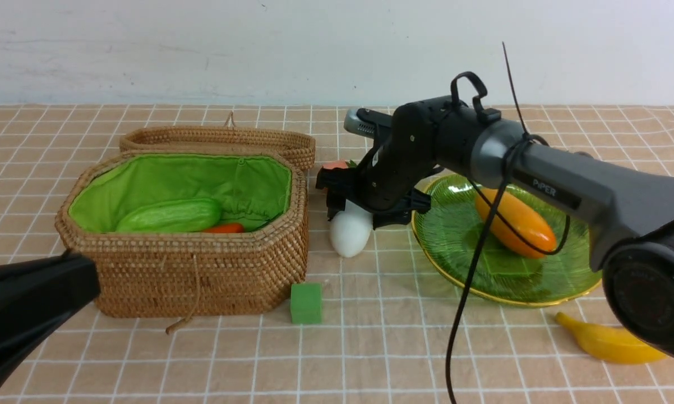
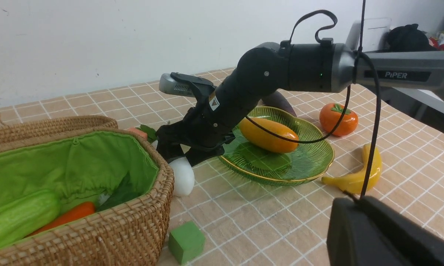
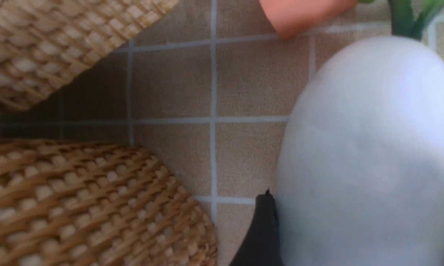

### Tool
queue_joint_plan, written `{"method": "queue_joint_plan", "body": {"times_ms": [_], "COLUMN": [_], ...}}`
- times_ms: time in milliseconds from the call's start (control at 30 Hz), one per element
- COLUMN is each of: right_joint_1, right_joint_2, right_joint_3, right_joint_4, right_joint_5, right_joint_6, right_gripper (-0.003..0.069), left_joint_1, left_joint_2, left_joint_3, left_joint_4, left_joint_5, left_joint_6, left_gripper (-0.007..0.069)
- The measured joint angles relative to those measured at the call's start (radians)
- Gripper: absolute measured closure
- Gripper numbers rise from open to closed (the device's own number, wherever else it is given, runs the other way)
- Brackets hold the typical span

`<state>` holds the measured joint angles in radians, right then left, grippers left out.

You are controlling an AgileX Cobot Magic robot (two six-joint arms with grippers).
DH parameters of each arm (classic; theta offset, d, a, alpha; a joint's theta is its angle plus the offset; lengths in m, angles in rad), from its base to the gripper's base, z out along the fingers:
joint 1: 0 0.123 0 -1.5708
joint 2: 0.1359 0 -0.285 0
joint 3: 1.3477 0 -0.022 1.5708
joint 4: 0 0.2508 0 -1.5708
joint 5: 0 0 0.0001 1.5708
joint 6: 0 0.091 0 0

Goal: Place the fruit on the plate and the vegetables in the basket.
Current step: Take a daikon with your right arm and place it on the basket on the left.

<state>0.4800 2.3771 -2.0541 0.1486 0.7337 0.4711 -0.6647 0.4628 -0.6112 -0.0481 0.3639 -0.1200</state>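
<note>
My right gripper (image 1: 359, 216) is around the white radish (image 1: 350, 233), whose lower end is at the table between the basket (image 1: 202, 275) and the plate (image 1: 455, 241). In the right wrist view the radish (image 3: 366, 147) fills the gap between the fingers (image 3: 262, 229). The gourd (image 1: 169, 216) and carrot (image 1: 225, 228) lie in the open basket. The mango (image 1: 516, 221) lies on the plate. The banana (image 1: 609, 341) lies on the table in front of the plate. The persimmon (image 2: 338, 118) and eggplant (image 2: 281, 101) sit beyond the plate. My left gripper (image 1: 34, 303) is low beside the basket, jaws unseen.
A small green cube (image 1: 306, 303) sits in front of the basket's right corner. A small orange cube (image 1: 335, 165) sits behind the radish. The basket lid (image 1: 219, 137) lies open at the back. A black cable (image 1: 471, 264) hangs from my right arm over the plate's edge.
</note>
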Motion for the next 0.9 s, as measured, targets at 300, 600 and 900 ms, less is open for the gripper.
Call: {"method": "queue_joint_plan", "body": {"times_ms": [300,600,900], "right_joint_1": [0.0,0.0,0.092], "right_joint_2": [0.027,-0.078,-0.307], "right_joint_3": [-0.013,-0.013,-0.014], "right_joint_4": [-0.013,-0.076,-0.011], "right_joint_5": [-0.003,0.106,0.068], "right_joint_6": [-0.045,-0.097,-0.663], "right_gripper": [0.0124,0.0128,0.0128], "left_joint_1": [0.0,0.0,0.0], "left_joint_2": [0.0,0.001,0.001], "left_joint_3": [0.005,0.005,0.004], "left_joint_4": [-0.002,0.054,0.137], "left_joint_5": [0.017,0.006,-0.032], "left_joint_6": [0.0,0.0,-0.044], "left_gripper": [0.0624,0.0624,0.0624]}}
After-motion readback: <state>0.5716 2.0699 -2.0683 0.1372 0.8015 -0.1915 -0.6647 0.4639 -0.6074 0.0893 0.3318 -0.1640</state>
